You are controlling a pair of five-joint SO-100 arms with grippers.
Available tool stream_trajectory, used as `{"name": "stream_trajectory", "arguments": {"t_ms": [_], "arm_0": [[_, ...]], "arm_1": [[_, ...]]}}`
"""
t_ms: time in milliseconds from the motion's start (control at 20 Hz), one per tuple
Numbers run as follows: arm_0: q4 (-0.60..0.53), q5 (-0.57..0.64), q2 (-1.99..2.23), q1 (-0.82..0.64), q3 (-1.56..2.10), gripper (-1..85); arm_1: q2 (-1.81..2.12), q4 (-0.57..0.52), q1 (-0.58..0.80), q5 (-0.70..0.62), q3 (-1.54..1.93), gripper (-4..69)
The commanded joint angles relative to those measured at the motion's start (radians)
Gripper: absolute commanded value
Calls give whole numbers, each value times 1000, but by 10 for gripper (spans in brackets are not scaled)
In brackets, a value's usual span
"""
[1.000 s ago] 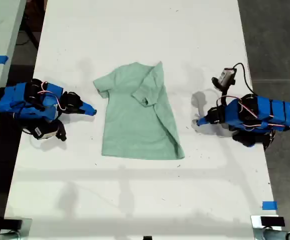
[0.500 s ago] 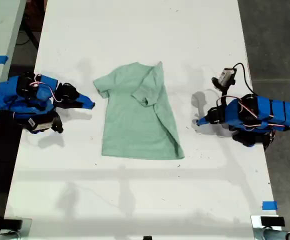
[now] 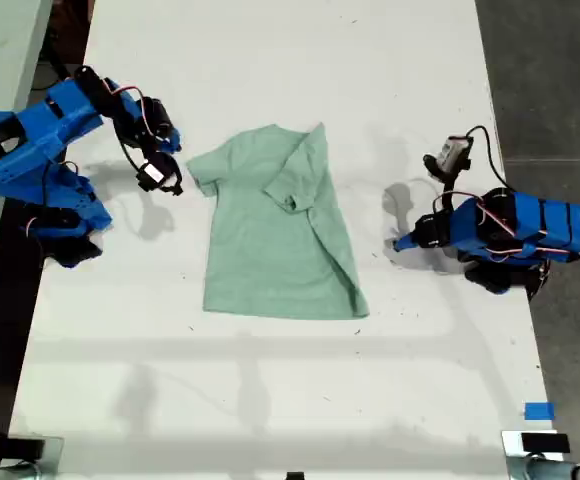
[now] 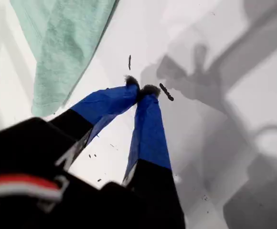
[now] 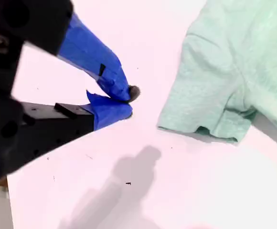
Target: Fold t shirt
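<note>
My second gripper (image 3: 175, 186) has lifted off the table (image 3: 270, 400) and swung from 9 o'clock of the t shirt (image 3: 275, 225) toward 10 o'clock, now beside the sleeve (image 5: 200, 102) at the exterior view's left, with its jaws together.

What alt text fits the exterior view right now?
A pale mint-green t shirt, one sleeve side folded over, lies mid-table. My second gripper hovers by its sleeve at the exterior view's left; my first gripper rests shut at the right.
</note>
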Motion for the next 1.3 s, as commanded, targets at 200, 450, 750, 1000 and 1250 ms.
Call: {"name": "stream_trajectory", "arguments": {"t_ms": [200, 450, 750, 1000, 1250], "arm_0": [[-14, 55, -281, -3, -115, 178], [-84, 170, -430, -92, -132, 198], [-141, 187, -658, -89, -236, 209], [-143, 173, -710, -55, -308, 195], [-57, 129, -615, -23, -334, 42]], "arm_1": [[11, -15, -11, 8, 46, 25], [9, -15, -2, 5, 46, 19], [9, -15, -6, 3, 46, 19], [9, -15, -8, 0, 46, 20], [9, -15, -9, 0, 46, 20]]}}
